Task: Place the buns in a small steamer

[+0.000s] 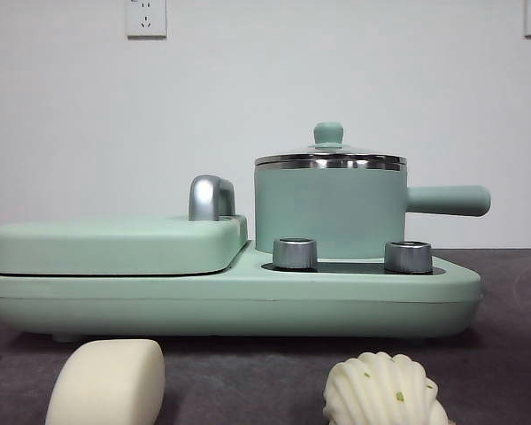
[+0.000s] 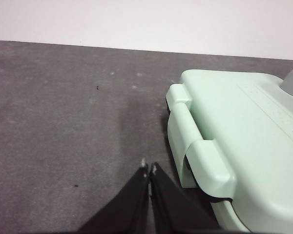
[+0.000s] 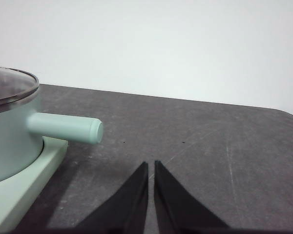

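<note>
Both grippers, left (image 2: 148, 168) and right (image 3: 151, 165), pressed together, empty. We haven't started: lid (image 1: 330, 159) on steamer (image 1: 329, 212), buns (image 1: 108, 382) (image 1: 385, 390) on table (image 1: 504, 372). Next, we lift the lid.

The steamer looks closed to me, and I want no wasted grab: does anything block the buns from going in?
Yes. The glass lid sits on the small steamer, covering its opening. Both buns, the smooth bun and the ridged bun, lie on the table in front of the appliance. Both grippers wait off to the sides.
</note>
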`<move>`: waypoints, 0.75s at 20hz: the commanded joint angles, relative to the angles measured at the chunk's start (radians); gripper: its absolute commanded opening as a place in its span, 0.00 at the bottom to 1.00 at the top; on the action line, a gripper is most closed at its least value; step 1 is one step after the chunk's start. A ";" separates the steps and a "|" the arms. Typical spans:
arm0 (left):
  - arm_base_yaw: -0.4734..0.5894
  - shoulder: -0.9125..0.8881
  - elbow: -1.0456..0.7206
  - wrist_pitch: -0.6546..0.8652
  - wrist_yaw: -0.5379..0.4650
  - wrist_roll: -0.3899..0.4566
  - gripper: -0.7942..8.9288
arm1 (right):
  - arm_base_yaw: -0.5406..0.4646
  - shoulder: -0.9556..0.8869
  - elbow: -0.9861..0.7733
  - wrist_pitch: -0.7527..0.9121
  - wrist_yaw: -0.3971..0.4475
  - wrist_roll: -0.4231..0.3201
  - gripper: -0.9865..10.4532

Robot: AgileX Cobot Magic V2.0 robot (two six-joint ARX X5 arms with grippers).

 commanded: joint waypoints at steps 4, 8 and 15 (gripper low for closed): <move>0.000 -0.001 -0.019 0.029 -0.002 -0.003 0.09 | -0.001 0.000 -0.004 0.011 0.000 -0.003 0.10; 0.000 -0.001 -0.019 0.041 -0.001 -0.114 0.09 | 0.000 0.000 -0.004 0.011 -0.011 0.035 0.10; 0.000 -0.001 -0.016 0.136 -0.001 -0.510 0.09 | 0.000 0.000 -0.003 0.020 -0.044 0.376 0.10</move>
